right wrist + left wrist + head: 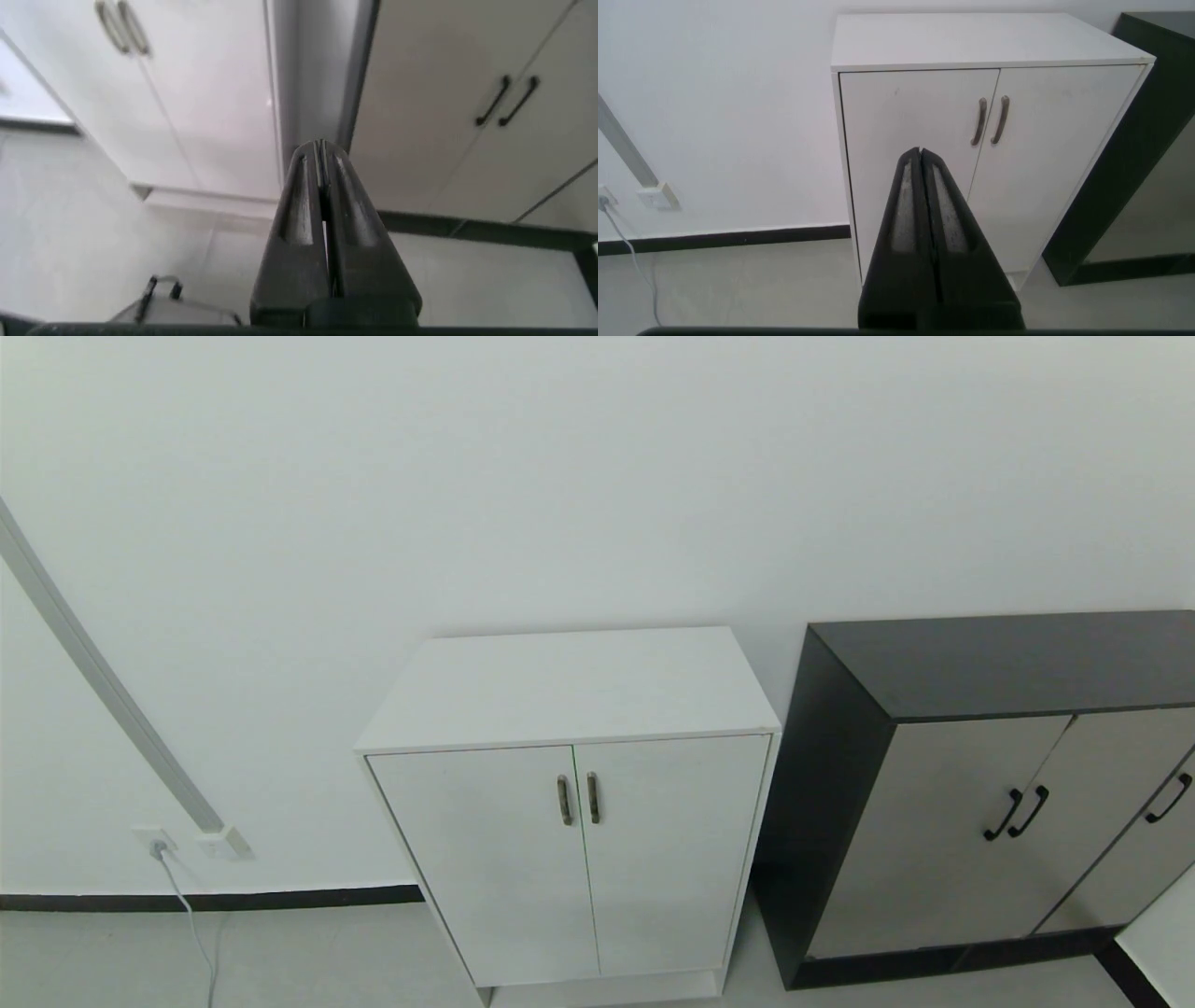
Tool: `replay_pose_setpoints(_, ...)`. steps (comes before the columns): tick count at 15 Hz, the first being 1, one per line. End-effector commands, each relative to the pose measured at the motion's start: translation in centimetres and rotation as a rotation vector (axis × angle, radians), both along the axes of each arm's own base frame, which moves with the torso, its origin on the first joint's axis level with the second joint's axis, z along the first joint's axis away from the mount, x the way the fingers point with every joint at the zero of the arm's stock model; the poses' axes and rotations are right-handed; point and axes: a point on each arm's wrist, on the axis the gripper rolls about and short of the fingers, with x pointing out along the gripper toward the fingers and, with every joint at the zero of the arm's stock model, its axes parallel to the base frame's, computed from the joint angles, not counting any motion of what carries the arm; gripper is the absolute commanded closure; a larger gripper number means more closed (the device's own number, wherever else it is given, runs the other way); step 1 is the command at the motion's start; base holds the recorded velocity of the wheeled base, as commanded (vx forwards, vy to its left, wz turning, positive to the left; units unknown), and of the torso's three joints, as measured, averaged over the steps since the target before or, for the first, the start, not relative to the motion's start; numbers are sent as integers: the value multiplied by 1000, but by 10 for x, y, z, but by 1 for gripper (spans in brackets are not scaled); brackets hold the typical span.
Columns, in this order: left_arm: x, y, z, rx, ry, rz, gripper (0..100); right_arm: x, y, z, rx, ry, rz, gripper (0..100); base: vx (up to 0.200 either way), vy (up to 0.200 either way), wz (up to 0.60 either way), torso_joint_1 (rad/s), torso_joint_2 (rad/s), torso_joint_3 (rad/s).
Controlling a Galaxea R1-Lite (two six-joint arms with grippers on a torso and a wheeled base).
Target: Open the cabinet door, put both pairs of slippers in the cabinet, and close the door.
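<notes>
A grey conduit (103, 681) runs slantwise down the white wall (467, 476) at the far left and ends at a small white box (222, 843). Just beside that box is a wall socket (155, 842), from which a pale cable (191, 919) drops to the floor (327, 961). A black baseboard (280, 899) lines the foot of the wall up to the white cabinet (571, 709), which stands on the floor with its back against the wall. Its left door (485, 859) and right door (667, 849) are both shut, and the two upright metal handles (564, 800) sit close together on either side of the centre seam. Just to the right, with a narrow gap between them, stands a black cabinet (831, 784) with glossy grey doors (943, 831), also shut, and curved black handles (1016, 812). In the left wrist view, the left end effector (921, 157) is held out in front of the white cabinet and well apart from it. Its two dark fingers (904, 215) are pressed together along their whole length and hold nothing, and they point toward the left door. In the right wrist view, the right end effector (320, 149) is likewise pressed together and empty. It is held above the floor, faces the gap between the two cabinets and touches neither.
</notes>
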Motion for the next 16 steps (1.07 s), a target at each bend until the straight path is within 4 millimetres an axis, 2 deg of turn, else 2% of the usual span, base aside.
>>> replay_pose_setpoints(1,0,0,0,0,0,1,100,-4,0,-1,3,-56,-22,100,0,0,0,0,0,0)
replay_pose_setpoints(8,0,0,0,0,0,1,100,-14,1,-3,11,-186,-68,100,0,0,0,0,0,0)
replay_pose_setpoints(16,0,0,0,4,0,1,100,-15,-1,-2,90,-194,-168,100,0,0,0,0,0,0)
